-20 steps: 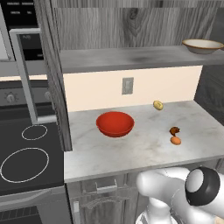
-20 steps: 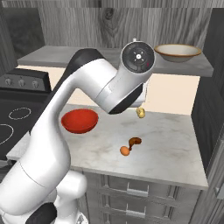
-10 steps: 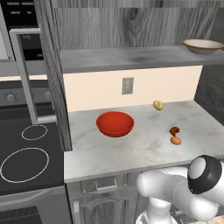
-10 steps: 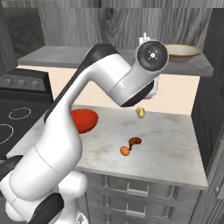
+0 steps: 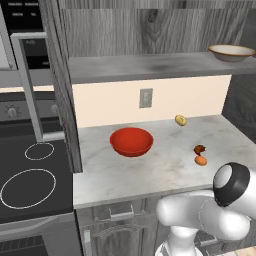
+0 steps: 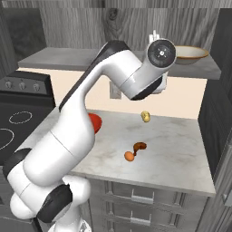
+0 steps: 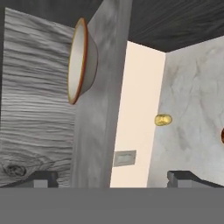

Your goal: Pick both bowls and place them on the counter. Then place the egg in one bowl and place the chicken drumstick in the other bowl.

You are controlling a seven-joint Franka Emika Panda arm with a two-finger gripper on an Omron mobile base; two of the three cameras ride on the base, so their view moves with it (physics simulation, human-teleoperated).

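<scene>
A grey shelf (image 5: 150, 66) runs below wood-grain panelling (image 5: 145, 27). Beneath it, a cream backsplash wall (image 5: 110, 102) carries a grey outlet plate (image 5: 145, 98). A black stovetop with white rings (image 5: 27, 182) sits left, above a grey oven door (image 6: 149, 201).

Both base views overlook the counter (image 5: 150, 170) from behind; the rolled hand view faces the shelf (image 7: 98, 109).

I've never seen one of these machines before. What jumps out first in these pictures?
The big white arm with dark joints rears up across the right base view, its hand raised toward the grey shelf, where a beige bowl with a brownish rim sits. Below, a glossy red bowl stands out on the pale marbled counter, with a small orange-tan egg beside a dark brown drumstick.
</scene>
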